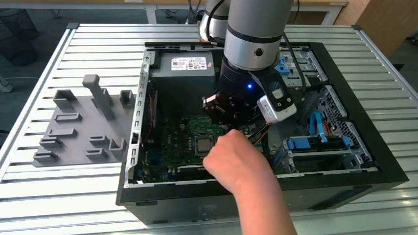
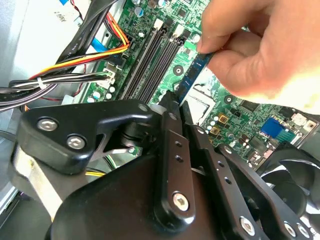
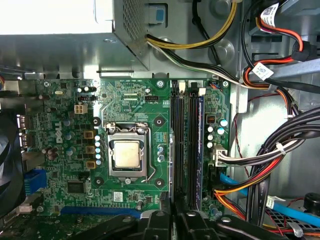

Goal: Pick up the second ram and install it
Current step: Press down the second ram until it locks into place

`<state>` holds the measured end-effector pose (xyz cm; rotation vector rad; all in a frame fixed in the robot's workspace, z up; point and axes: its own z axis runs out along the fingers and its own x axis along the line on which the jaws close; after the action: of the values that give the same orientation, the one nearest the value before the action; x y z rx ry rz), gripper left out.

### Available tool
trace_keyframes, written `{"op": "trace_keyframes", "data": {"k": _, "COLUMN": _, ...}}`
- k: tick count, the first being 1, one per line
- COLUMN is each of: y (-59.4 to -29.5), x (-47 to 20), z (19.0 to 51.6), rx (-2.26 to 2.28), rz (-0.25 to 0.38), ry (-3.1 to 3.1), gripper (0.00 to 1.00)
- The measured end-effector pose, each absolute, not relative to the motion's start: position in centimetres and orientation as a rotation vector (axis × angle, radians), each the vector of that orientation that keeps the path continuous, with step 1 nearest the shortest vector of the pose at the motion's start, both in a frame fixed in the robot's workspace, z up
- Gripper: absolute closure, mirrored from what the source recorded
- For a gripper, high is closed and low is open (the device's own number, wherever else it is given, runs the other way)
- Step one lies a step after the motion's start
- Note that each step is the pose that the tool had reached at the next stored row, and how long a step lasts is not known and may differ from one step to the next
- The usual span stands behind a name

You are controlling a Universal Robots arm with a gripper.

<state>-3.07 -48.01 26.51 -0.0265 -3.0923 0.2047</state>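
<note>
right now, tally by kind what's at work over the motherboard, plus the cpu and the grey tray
ram stick, clamped in the pincer: 1
pincer: 1
hand, touching the ram stick: 1
processor: 1
grey holder tray: 1
total: 5

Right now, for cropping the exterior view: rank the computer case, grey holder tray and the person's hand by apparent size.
Largest to smallest:
1. computer case
2. grey holder tray
3. hand, though it is likely nearer the camera, so it may look bigger than it is.
</note>
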Motion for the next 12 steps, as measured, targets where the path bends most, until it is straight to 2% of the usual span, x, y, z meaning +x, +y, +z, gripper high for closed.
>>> {"op": "trace_keyframes", "data": {"k": 1, "y": -48.01, "x": -3.07, "z": 26.51, "rx": -0.026, "rz": 0.205, "ry": -3.092, "gripper": 0.85}}
{"op": "trace_keyframes", "data": {"k": 2, "y": -48.01, "x": -3.07, "z": 26.51, "rx": -0.026, "rz": 0.205, "ry": -3.092, "gripper": 0.79}}
{"op": "trace_keyframes", "data": {"k": 4, "y": -48.01, "x": -3.07, "z": 26.51, "rx": -0.026, "rz": 0.205, "ry": -3.092, "gripper": 0.78}}
{"op": "trace_keyframes", "data": {"k": 5, "y": -48.01, "x": -3.07, "z": 26.51, "rx": -0.026, "rz": 0.205, "ry": -3.092, "gripper": 0.71}}
{"op": "trace_keyframes", "data": {"k": 12, "y": -48.01, "x": -3.07, "z": 26.51, "rx": -0.026, "rz": 0.205, "ry": -3.092, "gripper": 0.71}}
